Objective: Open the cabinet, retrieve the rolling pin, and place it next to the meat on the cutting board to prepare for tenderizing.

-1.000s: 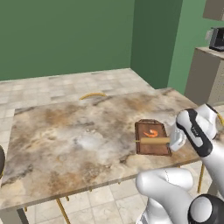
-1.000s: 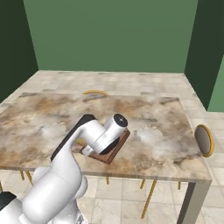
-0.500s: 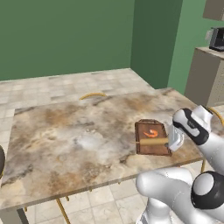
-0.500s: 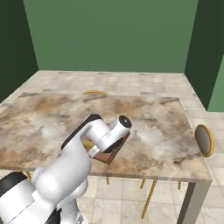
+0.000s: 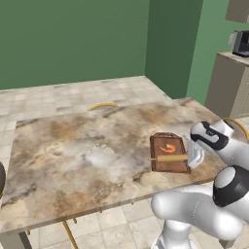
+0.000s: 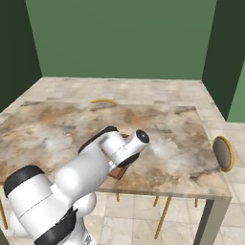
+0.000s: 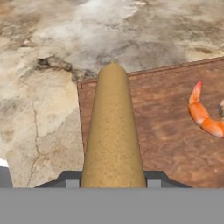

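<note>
Gripping the rolling pin (image 7: 113,131) by one end, the fingers (image 7: 153,178) hold it over the cutting board (image 5: 168,153), which lies near the worktop's (image 5: 73,155) right edge. The meat (image 5: 168,147) sits on the board's far half, just beside the pin, not touching it.

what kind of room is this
Probably a kitchen or dining area, rendered: a marble-topped table holds a cutting board with meat, and a cabinet counter with an appliance stands at the green wall.
</note>
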